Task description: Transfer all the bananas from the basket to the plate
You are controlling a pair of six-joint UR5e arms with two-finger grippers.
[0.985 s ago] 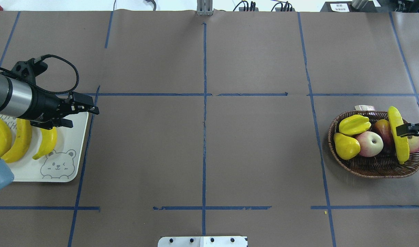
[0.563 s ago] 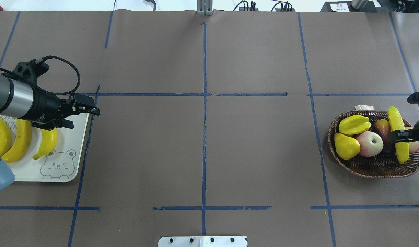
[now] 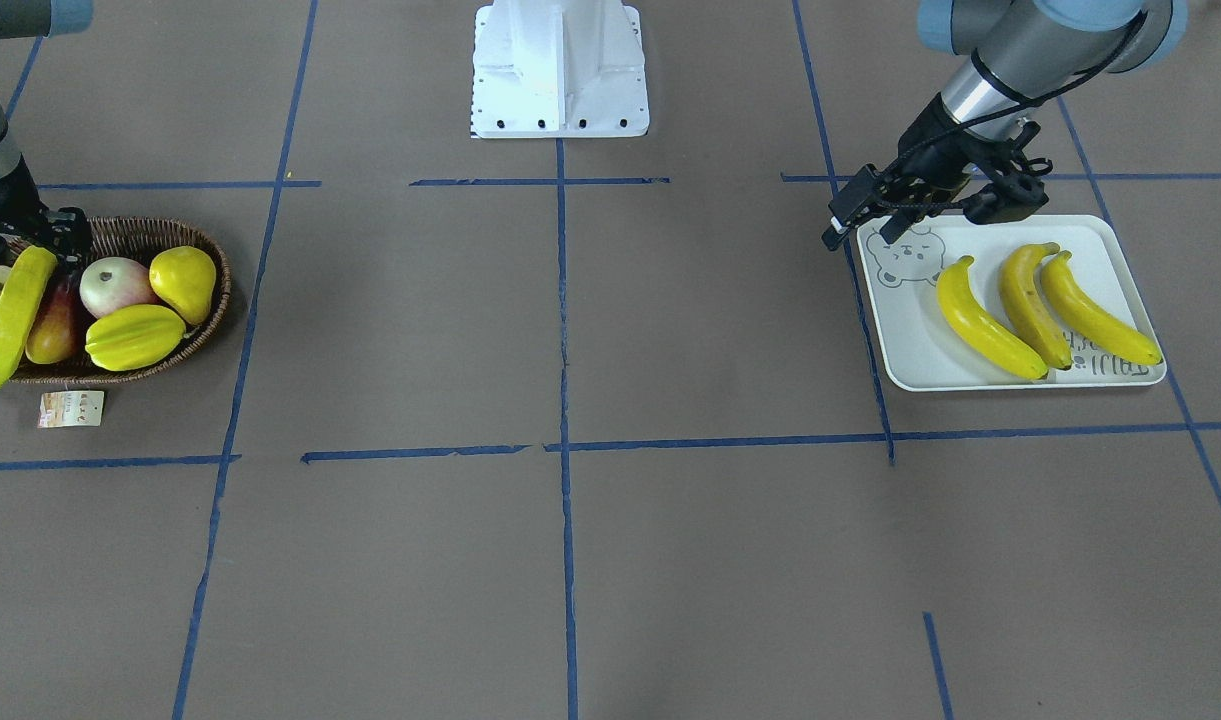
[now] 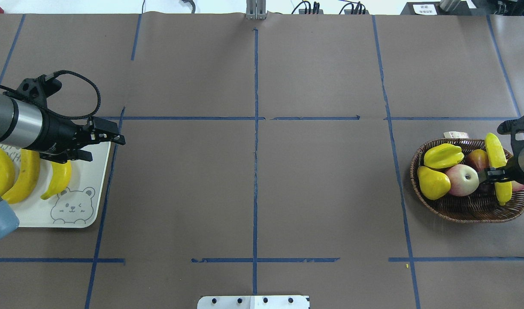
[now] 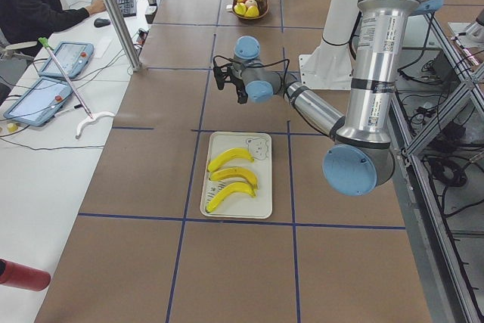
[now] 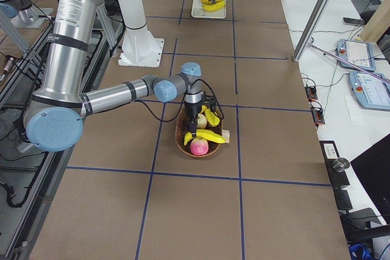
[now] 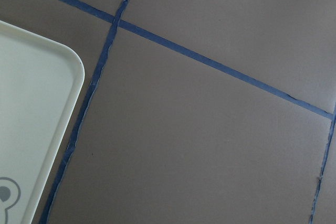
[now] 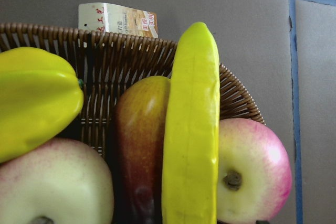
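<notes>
Now the right jaws have swung in over the basket (image 4: 459, 214) to straddle the last banana (image 4: 495, 148) lying across it, whether clamped I cannot tell, so the final pick looks near; the left jaws wait open, far from the basket.

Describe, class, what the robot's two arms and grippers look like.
The left arm and right arm are silver-grey tubes with pale-blue joint caps. The left gripper and right gripper are black; a black cable loops by the left wrist.
</notes>
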